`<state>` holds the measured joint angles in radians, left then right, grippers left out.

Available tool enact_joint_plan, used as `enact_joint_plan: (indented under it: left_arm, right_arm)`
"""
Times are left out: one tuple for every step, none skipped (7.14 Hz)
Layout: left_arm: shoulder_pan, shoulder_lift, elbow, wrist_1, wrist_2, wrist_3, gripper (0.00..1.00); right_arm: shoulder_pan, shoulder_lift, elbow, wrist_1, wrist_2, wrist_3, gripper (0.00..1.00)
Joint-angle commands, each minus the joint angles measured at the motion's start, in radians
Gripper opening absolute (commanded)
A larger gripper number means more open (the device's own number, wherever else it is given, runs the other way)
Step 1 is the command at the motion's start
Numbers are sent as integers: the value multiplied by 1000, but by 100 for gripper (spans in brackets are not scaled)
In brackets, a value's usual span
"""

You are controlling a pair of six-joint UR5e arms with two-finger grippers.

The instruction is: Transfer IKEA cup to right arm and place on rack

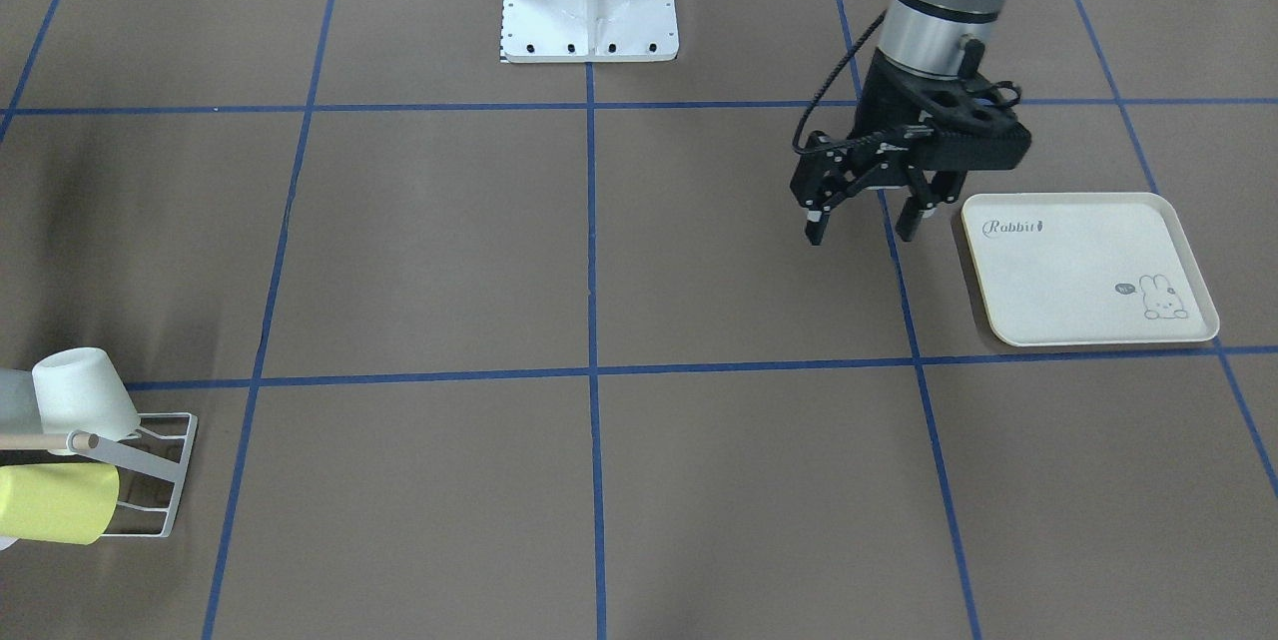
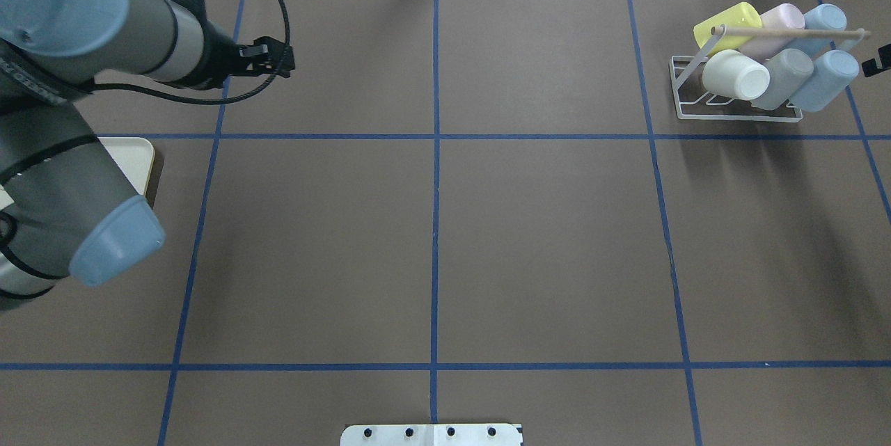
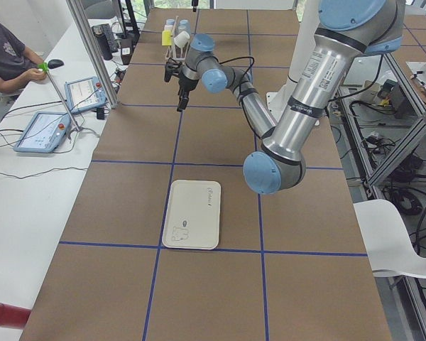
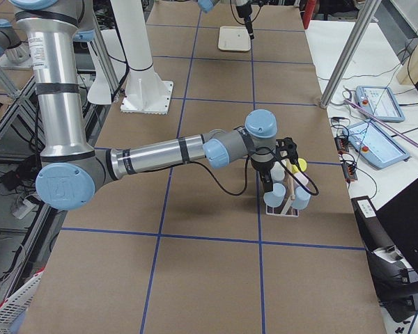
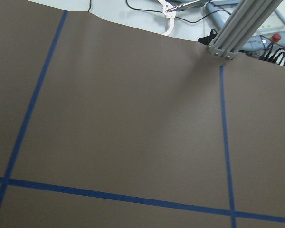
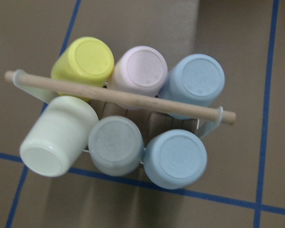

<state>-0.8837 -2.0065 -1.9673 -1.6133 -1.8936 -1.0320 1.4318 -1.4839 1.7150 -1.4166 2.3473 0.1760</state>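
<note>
In the front-facing view, the black two-finger left gripper (image 1: 861, 226) hung over the brown table (image 1: 449, 241) just beside the cream rabbit-print tray (image 1: 1088, 266), its jaws spread and empty. In the overhead view, the white wire-frame rack (image 2: 679, 94) with its light wooden dowel (image 2: 793, 33) stood at the far right, with a black sliver of the right gripper (image 2: 874, 62) beside it; I could not tell its jaw state. The right wrist view looked down on six upturned cups on the rack: the cream cup (image 6: 52, 142), grey cup (image 6: 115, 145) and a blue cup (image 6: 175, 159) in one row, with yellow, pink and blue behind
</note>
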Motion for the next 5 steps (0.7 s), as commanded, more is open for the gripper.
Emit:
enact_joint_plan:
  left_arm:
    - [-180,144,4,13,-230,320,100]
    - [-266,211,13,16,-293,495,100]
    - [-340,288,22,16,-338,670,100]
    - [-407,358,24,13,-351,764,100]
    - [-437,406,27,12,-366,844,100]
  right_arm:
    - [60,-9,3,-180,7,-188,100]
    - [77,-27,9,-214,7,-251,100]
    - [108,-44,9,-313,7,-379,100]
    - [137,-58,15,-359,6,-442,100]
    - [137,-61,14,-358,-6,-449,100]
